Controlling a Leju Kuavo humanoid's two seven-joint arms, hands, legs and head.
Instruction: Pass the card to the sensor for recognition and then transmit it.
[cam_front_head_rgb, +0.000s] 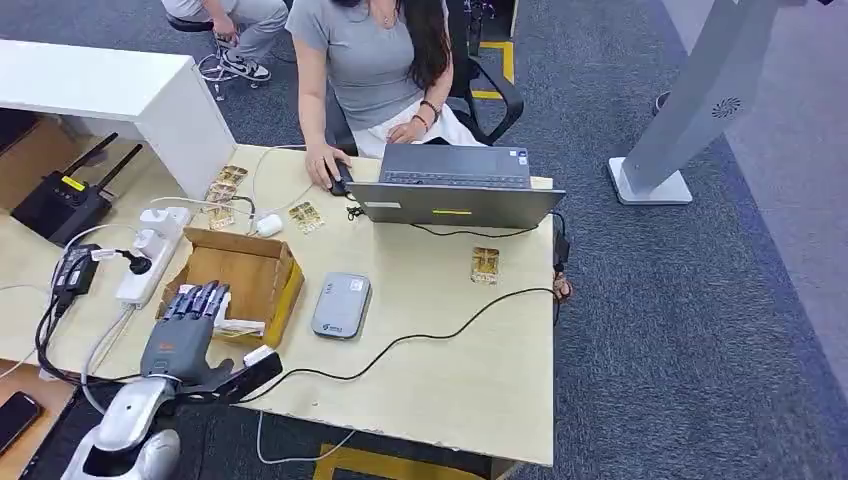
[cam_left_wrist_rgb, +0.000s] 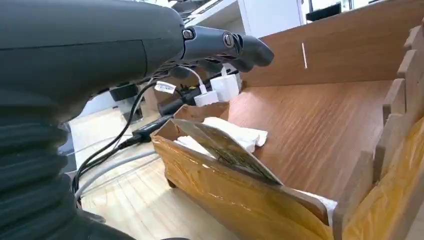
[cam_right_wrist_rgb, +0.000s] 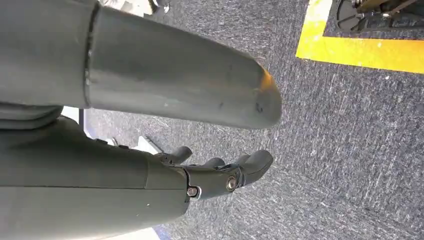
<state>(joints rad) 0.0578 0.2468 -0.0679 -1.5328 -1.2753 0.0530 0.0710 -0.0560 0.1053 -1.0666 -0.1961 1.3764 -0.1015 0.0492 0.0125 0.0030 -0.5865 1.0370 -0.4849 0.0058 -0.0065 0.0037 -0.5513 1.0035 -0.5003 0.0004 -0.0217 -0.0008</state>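
Head view: the grey left hand (cam_front_head_rgb: 187, 325) hovers over the near left rim of the open brown cardboard box (cam_front_head_rgb: 262, 262) on the pale wooden counter (cam_front_head_rgb: 470, 350), fingers spread and holding nothing; the box lies just ahead of the fingertips, so the left hand is plainly the nearer one; the flat grey rounded card sensor (cam_front_head_rgb: 341, 305) rests to the right of the box, close beside it; a person sits at the far edge behind a grey laptop (cam_front_head_rgb: 455, 187).

Left wrist view: the left hand's dark fingers (cam_left_wrist_rgb: 235, 47) stretch out over the box, apart from everything; a thin patterned card (cam_left_wrist_rgb: 225, 149) leans tilted against the near box wall (cam_left_wrist_rgb: 215, 185), below and ahead of the fingers, its long axis running along that wall; white paper (cam_left_wrist_rgb: 235, 134) lies beside it on the box floor; by my judgement the reach must go down and forward.

Right wrist view: the right hand (cam_right_wrist_rgb: 220, 172) hangs over dark carpet (cam_right_wrist_rgb: 350, 140), fingers stretched out, holding nothing.
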